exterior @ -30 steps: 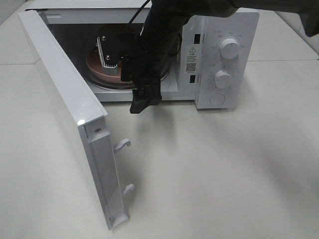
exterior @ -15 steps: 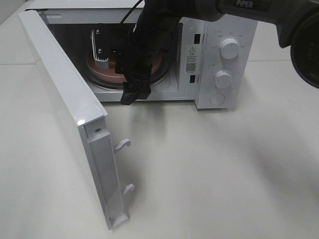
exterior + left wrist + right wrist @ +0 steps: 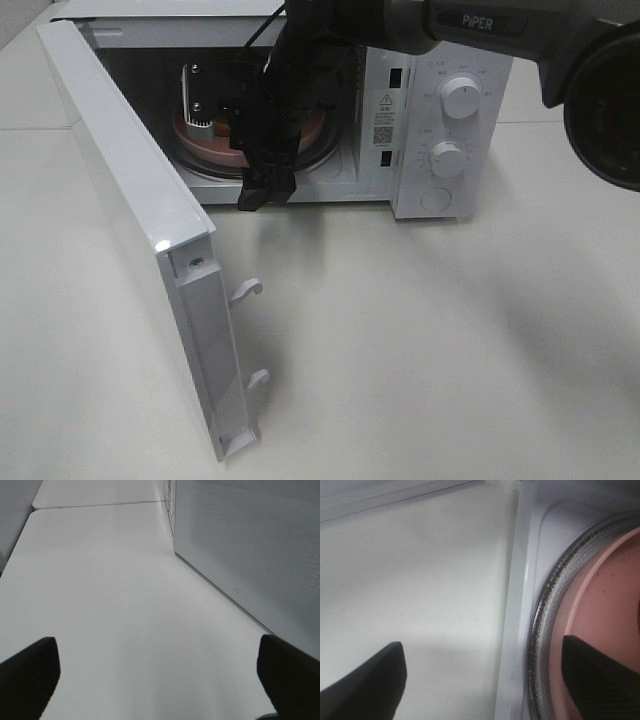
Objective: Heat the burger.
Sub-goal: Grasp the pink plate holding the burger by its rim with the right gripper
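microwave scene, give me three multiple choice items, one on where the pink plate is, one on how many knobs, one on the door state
1. Where is the pink plate?
A. on the table in front of the microwave
B. inside the microwave on the glass turntable
C. on top of the microwave

2. How many round knobs does the microwave's panel carry?
A. one
B. two
C. four

3. How is the microwave door?
A. swung open
B. shut
C. taken off

Key: 1 B, the right wrist view shows the plate lying within the turntable rim; 2 B, one knob sits above the other; 3 A, the door stands out to the left with its latch hooks bare.
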